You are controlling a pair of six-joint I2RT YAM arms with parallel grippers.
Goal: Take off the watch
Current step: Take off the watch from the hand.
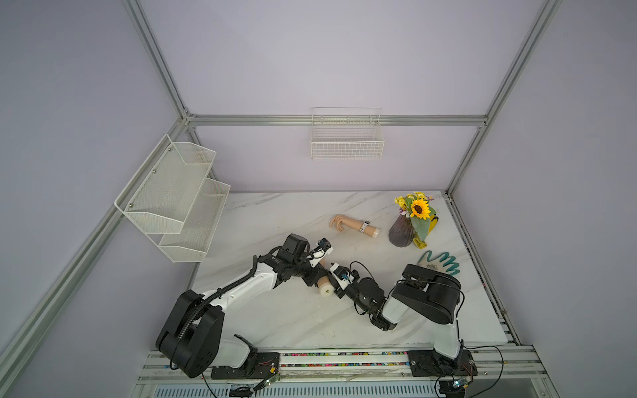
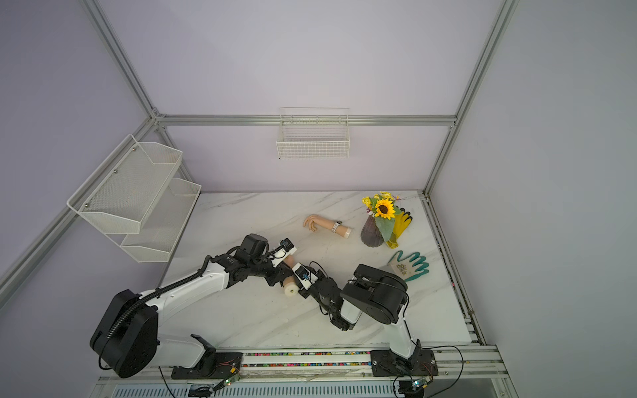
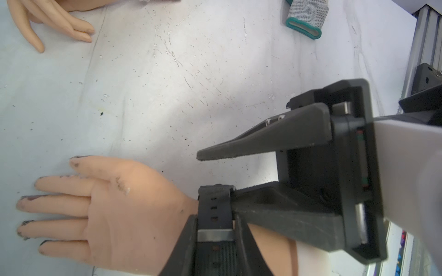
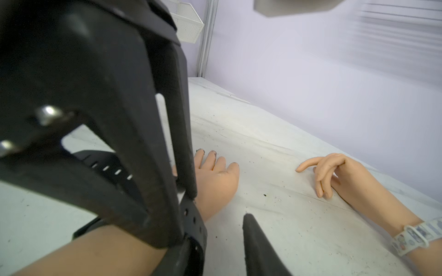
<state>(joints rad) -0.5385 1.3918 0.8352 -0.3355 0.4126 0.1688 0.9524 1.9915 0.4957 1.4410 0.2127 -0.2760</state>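
Lower frame, left wrist: watch [image 3: 215,253], likely light, pliable; left gripper [image 3: 215,229] clamps strap [image 3: 214,205]; right gripper [image 3: 216,172] half-open, empty; grasp strap end.

On the marble table [image 2: 241,317], the left arm [image 2: 193,286] and right arm [image 2: 375,296] meet over 1 mannequin forearm [image 2: 291,288]. Farther back a 2nd mannequin hand [image 2: 315,221] wears a pale watch [image 2: 336,226], beside a sunflower vase [image 2: 371,236].

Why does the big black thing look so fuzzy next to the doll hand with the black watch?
In the right wrist view the left tool sits very close to the lens, so it is out of focus, while the farther doll arm looks sharper; in the left wrist view the black watch is crisp.
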